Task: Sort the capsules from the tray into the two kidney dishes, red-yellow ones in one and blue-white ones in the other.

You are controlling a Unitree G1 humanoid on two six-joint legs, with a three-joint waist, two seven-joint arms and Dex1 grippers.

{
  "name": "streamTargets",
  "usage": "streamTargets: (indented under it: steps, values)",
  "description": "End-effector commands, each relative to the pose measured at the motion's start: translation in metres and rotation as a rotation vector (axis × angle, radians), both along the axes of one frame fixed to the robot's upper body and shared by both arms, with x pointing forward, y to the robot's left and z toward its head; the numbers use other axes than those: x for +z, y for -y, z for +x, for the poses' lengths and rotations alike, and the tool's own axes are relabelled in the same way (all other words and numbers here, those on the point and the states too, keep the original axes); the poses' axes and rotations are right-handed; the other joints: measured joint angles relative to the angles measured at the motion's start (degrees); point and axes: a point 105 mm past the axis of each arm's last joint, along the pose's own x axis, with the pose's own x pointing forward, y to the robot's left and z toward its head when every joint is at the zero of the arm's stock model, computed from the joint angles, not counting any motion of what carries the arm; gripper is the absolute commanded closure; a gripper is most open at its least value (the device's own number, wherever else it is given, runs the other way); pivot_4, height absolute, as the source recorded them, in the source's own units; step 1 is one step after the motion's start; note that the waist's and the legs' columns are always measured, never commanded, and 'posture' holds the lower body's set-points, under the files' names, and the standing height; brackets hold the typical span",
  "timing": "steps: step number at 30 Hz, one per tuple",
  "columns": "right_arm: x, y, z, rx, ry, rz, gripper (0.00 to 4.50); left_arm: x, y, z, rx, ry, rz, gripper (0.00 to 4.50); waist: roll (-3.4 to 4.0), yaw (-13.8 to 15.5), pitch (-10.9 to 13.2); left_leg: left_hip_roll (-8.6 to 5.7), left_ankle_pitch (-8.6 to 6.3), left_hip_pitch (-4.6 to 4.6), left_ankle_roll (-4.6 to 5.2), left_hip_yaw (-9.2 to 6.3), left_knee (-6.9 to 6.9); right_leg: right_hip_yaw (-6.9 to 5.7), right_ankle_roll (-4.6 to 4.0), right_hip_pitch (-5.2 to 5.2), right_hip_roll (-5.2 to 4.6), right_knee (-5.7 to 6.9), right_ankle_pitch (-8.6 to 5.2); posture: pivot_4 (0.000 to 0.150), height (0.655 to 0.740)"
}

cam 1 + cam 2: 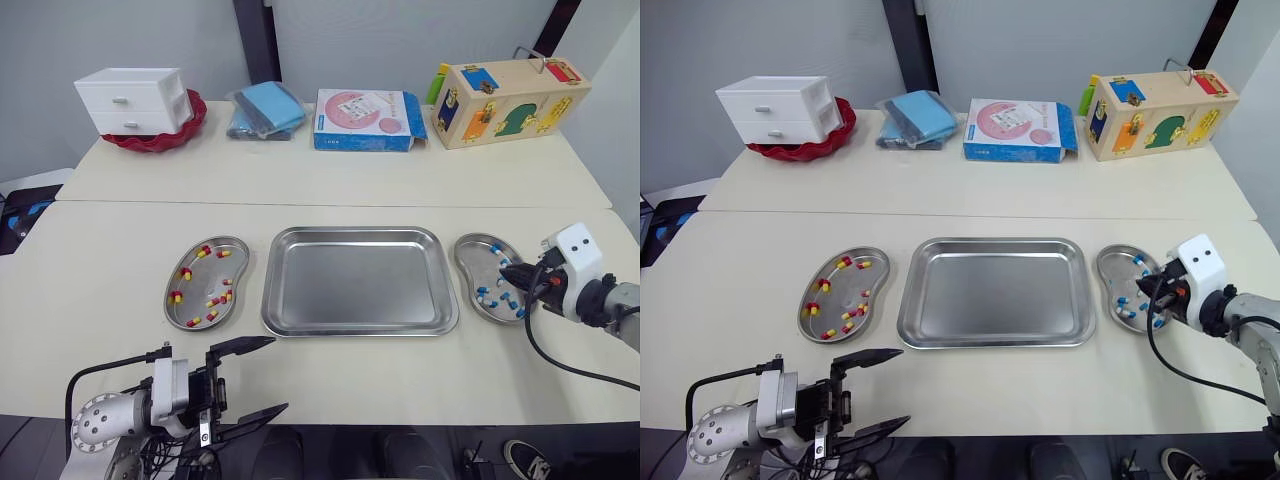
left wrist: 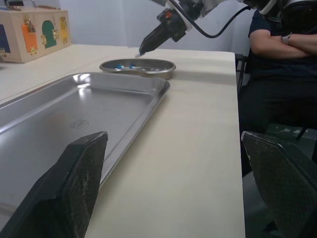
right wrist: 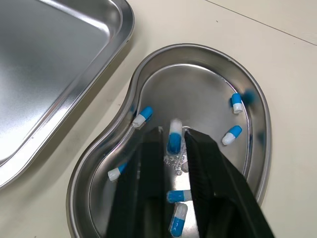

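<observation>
A rectangular stainless-steel tray (image 1: 355,285) lies in the middle of the cream table (image 1: 120,300). At its 9 o'clock, just beside it, sits a steel kidney dish (image 1: 203,284) with several red-yellow capsules (image 1: 185,272) scattered in it. At the tray's 3 o'clock, a 2nd steel kidney dish (image 3: 198,94) has the blue-white ones.

The right gripper (image 1: 507,274) hangs over this 2nd dish, its 2 black fingers nearly closed and pinching 1 blue-white capsule (image 3: 173,138) upright at the tips, white end down. 6 loose blue-white capsules (image 3: 231,135) lie on the dish floor around it in the right wrist view.

The left gripper (image 1: 275,375) hovers at the tray's 7 o'clock, near the table's front edge. Its fingers are spread wide and hold nothing.

Along the far edge, at 12 o'clock, stand:
- a white 2-drawer box (image 1: 133,100) on a red dish (image 1: 160,140)
- a bagged blue cloth (image 1: 265,110)
- a pink-and-blue carton (image 1: 365,120)
- a wooden latch box (image 1: 510,100)

In the left wrist view, a person with folded arms (image 2: 282,49) sits beyond the table's right end.
</observation>
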Motion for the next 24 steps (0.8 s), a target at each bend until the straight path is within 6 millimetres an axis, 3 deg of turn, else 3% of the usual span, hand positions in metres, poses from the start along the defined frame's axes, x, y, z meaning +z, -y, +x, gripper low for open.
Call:
streamTargets:
  steps: [1,10,13,17,21,24]
  values:
    - [0.009,0.004,0.0,-0.002,0.038,-0.019,2.73,0.001,-0.002,-0.003,0.003,0.014,-0.003,0.0,0.0,-0.01,0.0,0.0,0.0,0.0,0.0,0.0,0.0,0.0,0.0,0.0,0.0,0.0,0.0,0.15,0.74]
    - [0.014,0.008,-0.006,0.043,0.053,-0.025,0.03,-0.002,-0.004,0.0,0.035,-0.008,0.004,0.0,0.0,0.01,0.0,0.0,0.0,0.0,0.0,0.0,0.01,0.0,0.0,0.01,0.0,-0.01,0.0,0.15,0.74]
    - [0.018,0.015,-0.021,0.141,0.047,-0.04,0.03,0.001,-0.012,0.01,0.131,-0.053,0.008,0.0,0.03,0.36,0.02,-0.01,0.0,0.0,0.0,0.0,0.01,-0.01,0.0,0.04,0.0,-0.02,0.0,0.15,0.74]
    - [0.026,0.038,-0.038,0.254,0.047,-0.05,0.03,0.018,-0.04,0.03,0.325,-0.092,0.024,0.0,-0.02,0.8,0.04,-0.01,0.0,0.1,0.0,-0.04,0.04,-0.06,0.0,0.17,0.0,-0.03,0.0,0.15,0.74]
    - [0.027,0.054,-0.053,0.329,-0.015,-0.043,0.03,0.032,-0.074,0.036,0.462,-0.142,0.109,0.0,-0.02,0.78,0.04,0.0,0.0,0.29,0.0,-0.03,0.02,-0.03,0.01,0.34,0.0,-0.04,0.0,0.15,0.74]
    - [0.023,0.066,-0.062,0.356,-0.08,-0.082,0.03,0.042,-0.12,0.043,0.609,-0.21,0.183,0.0,0.01,0.65,0.06,0.0,0.0,0.32,0.0,0.0,0.01,-0.02,0.01,0.36,0.0,-0.05,-0.01,0.15,0.74]
